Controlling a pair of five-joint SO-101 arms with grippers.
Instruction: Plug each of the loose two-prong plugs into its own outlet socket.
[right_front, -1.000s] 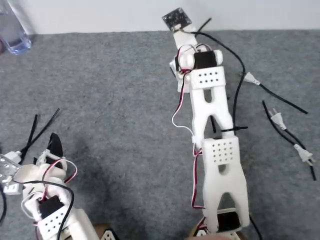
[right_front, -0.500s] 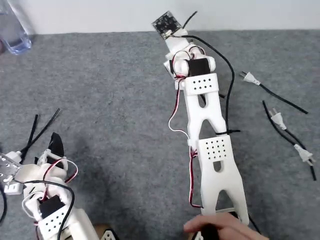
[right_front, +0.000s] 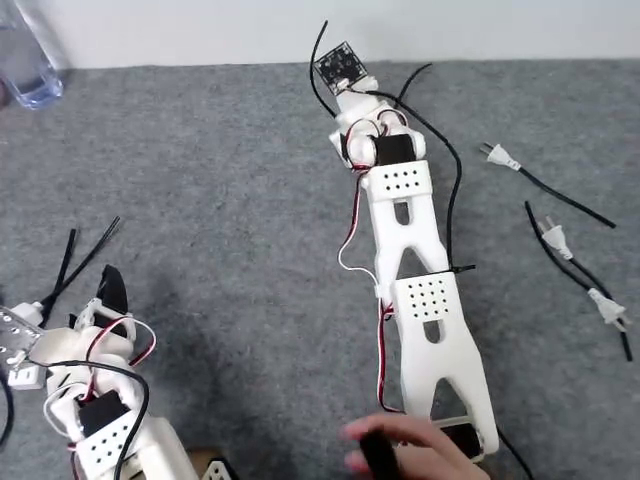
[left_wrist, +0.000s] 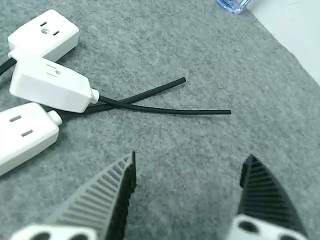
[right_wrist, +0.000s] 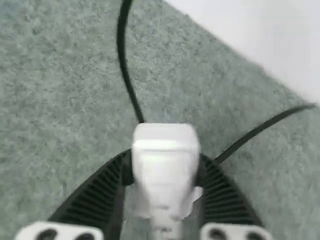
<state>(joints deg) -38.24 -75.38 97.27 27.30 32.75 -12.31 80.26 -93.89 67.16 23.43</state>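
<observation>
- The right pincer (right_wrist: 162, 162) was opening around a white plug or socket (right_wrist: 164, 172) at 12 o'clock on the table (right_front: 220, 200); any prongs were hidden.
- The left pincer (left_wrist: 190, 157) stood apart and empty near three outlet sockets (left_wrist: 50, 85).
- Loose plugs (right_front: 548, 235) lay at 3 o'clock.
- My judgement: if it is a plug, carry it to a socket, square the prongs before pushing, and brace the socket with the left.

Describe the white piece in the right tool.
The white piece is a blocky, smooth plastic-looking body with rounded corners, between the right tool's opening black ribbed fingers. A black cord leaves its far end and runs off over the grey carpet. Whether it is plug or socket cannot be told.
</observation>
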